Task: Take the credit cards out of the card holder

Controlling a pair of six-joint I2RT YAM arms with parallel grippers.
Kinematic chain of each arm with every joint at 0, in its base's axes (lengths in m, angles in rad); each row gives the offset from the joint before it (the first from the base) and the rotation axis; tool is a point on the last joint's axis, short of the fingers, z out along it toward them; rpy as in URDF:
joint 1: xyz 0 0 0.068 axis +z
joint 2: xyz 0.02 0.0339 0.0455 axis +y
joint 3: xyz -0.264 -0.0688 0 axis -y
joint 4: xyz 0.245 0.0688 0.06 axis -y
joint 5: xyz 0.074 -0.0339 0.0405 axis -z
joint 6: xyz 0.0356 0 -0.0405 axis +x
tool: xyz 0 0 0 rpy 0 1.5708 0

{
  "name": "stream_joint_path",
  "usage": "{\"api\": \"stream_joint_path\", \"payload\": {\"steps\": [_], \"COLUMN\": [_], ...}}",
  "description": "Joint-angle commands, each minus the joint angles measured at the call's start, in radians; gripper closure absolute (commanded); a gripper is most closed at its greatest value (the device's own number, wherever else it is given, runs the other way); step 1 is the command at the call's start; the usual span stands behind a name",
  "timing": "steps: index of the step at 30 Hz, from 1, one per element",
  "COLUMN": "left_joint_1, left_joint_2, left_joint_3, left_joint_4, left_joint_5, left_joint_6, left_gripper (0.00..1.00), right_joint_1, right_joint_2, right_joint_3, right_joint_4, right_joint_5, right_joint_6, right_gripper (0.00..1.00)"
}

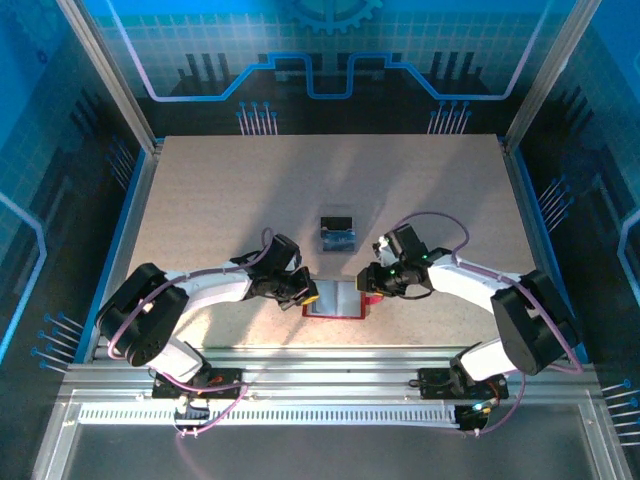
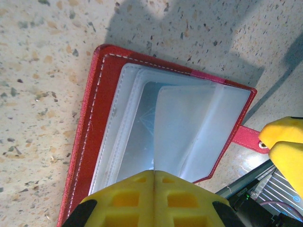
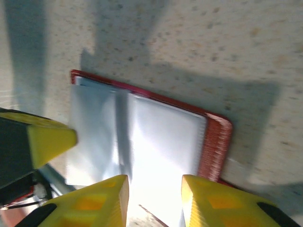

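Speckled beige worktop [image 1: 220, 200], boxed in by blue walls [image 1: 60, 150] printed with circuit lines; metal rail [image 1: 320, 362] along the near edge. Red card holder [image 1: 336, 300] open flat at the middle of that near edge, pale pockets up. Just beyond it, toward the worktop's centre and apart from it — a small stack of credit cards [image 1: 337, 232], black and blue showing.

Left gripper [image 2: 154, 189]: yellow fingers pressed together with no gap, tips at the edge of the pale pockets; cannot tell whether pinching a pocket leaf. Right gripper [image 3: 154, 185]: fingers parted, nothing seen between them, hanging over the holder's right side.

From the left wrist — white stitching down the red cover, layered clear pockets, a little red tab [image 2: 247, 137] with the other arm's yellow finger beside it. From the right wrist, blurred and washed with glare: pockets and one rounded red corner. From above: the card stack and both white arms bent inward to the holder.
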Motion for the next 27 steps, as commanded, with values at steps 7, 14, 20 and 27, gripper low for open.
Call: {"api": "stream_joint_path", "payload": {"steps": [7, 14, 20, 27], "left_joint_1": [-0.006, -0.013, -0.019, -0.021], "left_joint_2": [-0.018, -0.008, 0.007, -0.003], "left_joint_3": [0.035, 0.054, 0.063, 0.077], "left_joint_4": [0.021, 0.049, 0.095, 0.09], "left_joint_5": [0.04, 0.061, 0.083, 0.082], "left_joint_6": [0.017, 0.013, -0.005, 0.005], "left_gripper": [0.84, 0.74, 0.69, 0.6], "right_joint_1": [-0.017, -0.019, -0.018, -0.017], "right_joint_2": [0.052, 0.095, 0.116, 0.144], "right_joint_3": [0.035, 0.023, 0.003, -0.008], "right_joint_4": [-0.097, -0.028, 0.049, 0.13], "right_joint_5": [0.037, -0.024, -0.077, -0.126], "right_joint_6": [-0.081, -0.066, -0.044, -0.011], "right_gripper": [0.64, 0.65, 0.68, 0.71]}}
